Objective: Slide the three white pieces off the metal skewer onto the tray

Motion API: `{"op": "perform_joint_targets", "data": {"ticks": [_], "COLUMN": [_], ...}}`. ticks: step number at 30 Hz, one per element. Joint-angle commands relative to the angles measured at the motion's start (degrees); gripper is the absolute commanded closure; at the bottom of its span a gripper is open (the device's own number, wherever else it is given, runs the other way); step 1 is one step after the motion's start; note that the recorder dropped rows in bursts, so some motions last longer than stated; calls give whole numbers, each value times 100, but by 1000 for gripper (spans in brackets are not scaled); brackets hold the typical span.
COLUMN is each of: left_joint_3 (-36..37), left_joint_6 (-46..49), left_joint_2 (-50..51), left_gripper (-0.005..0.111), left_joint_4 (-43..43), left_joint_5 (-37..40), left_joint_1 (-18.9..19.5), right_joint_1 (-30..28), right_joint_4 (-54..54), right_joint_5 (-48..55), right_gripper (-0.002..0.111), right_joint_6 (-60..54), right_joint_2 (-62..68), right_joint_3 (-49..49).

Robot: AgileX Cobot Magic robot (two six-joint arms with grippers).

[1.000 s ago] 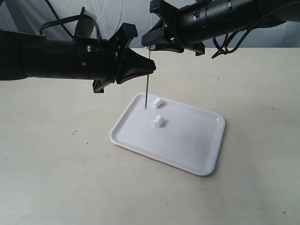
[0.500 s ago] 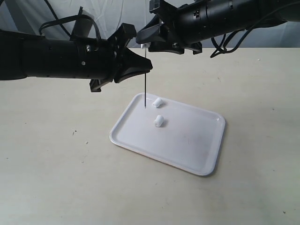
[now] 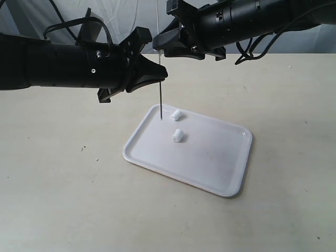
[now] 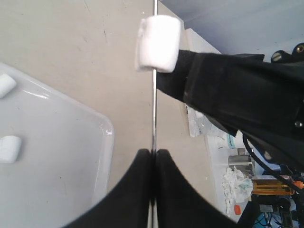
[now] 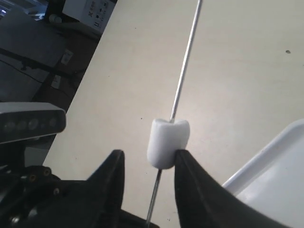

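The metal skewer (image 3: 159, 100) stands upright, its lower tip over the far left corner of the tray (image 3: 210, 157). My left gripper (image 3: 163, 75) is shut on the skewer (image 4: 154, 118) partway up. Above that grip, one white piece (image 4: 159, 42) is still threaded on the rod. My right gripper (image 5: 149, 154) is open around that piece (image 5: 168, 141); one finger (image 5: 190, 175) touches its side and the other stands apart. Two more white pieces (image 3: 176, 114) (image 3: 178, 136) lie loose on the tray. The exterior view hides the threaded piece behind the right gripper (image 3: 158, 45).
The beige table (image 3: 63, 199) spreads around the tray. Both black arms (image 3: 63, 65) (image 3: 236, 21) hang over its far half. In the left wrist view, clutter (image 4: 232, 180) sits beyond the table's edge. The tray's rim (image 5: 280, 161) shows in the right wrist view.
Both grippers and the skewer have shifted slightly left. The skewer's top now shows above the right gripper. The two pieces on the tray have not moved.
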Motion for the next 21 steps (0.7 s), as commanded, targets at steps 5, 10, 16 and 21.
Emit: {"op": "perform_joint_targets", "data": {"ticks": [5,10,16,21], "left_joint_3": [-28,-28,-28,-28], "left_joint_6": [-14,-1,-1,19], "left_joint_2": [-40,-40,-40,-40], "left_gripper": [107,107,107,107], "left_joint_4": [-8,-8,-8,-8], "left_joint_5": [140,155,242,332], "left_joint_1": [-3,-3,-3,-3], "right_joint_1": [-13,-13,-13,-13], "right_joint_4": [47,47,27,27], "right_joint_5": [-132,-146,-276,-500], "right_gripper": [82,95,94,105], "right_joint_6": [-47,-130,-130,-130], "right_joint_2": [-13,-13,-13,-13], "right_joint_3": [-9,-9,-9,-9]}}
